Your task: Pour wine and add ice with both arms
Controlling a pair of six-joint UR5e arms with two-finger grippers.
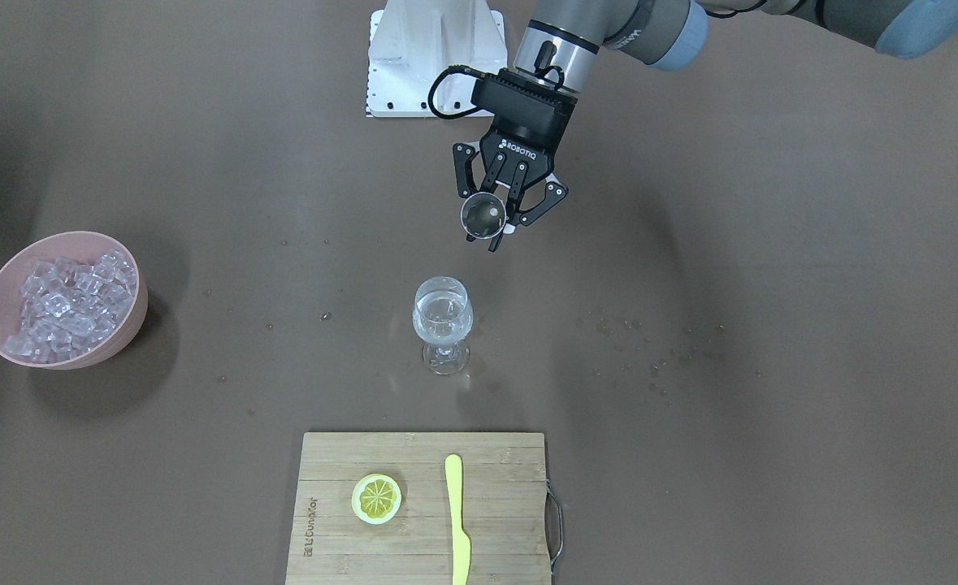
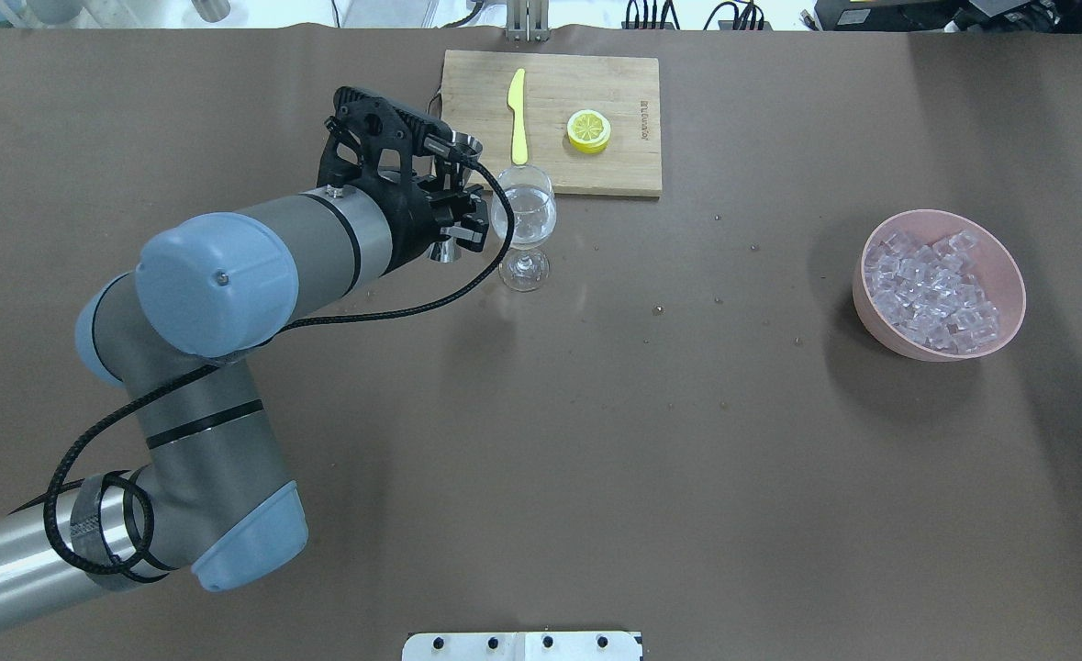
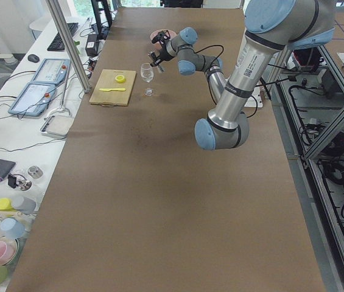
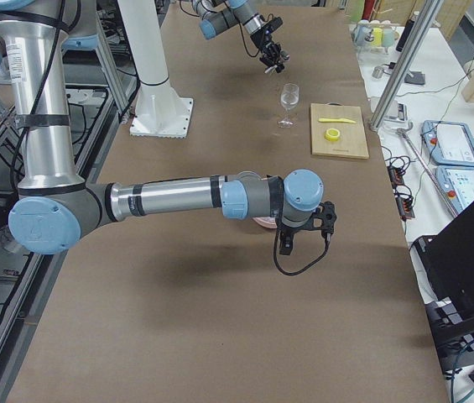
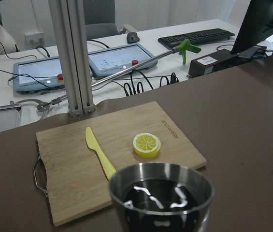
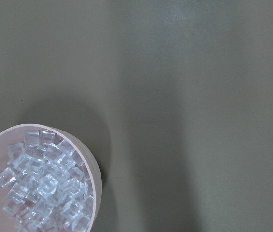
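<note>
My left gripper [image 1: 492, 223]: steel cup [image 1: 479, 214] clamped.
Fingers pinch it near the wine glass [image 1: 443, 319]; right gripper [image 4: 291, 243] opening cannot be determined.

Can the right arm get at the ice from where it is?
Probably yes. The right gripper hangs near the bowl, the ice lies uncovered, nothing shows between. The left gripper, holding its cup, is by the glass.

In view are one stemmed wine glass [image 1: 443, 321], one small steel cup [image 1: 481, 215], one pink bowl [image 1: 127, 323], one wooden cutting board [image 1: 332, 465], one lemon slice [image 1: 377, 497] and one yellow plastic knife [image 1: 455, 520]. The ice cubes [image 1: 72, 305] heaped in the bowl are too many to count. There are two robot arms, a left arm [image 2: 320, 240] and a right arm [image 4: 169, 199].
</note>
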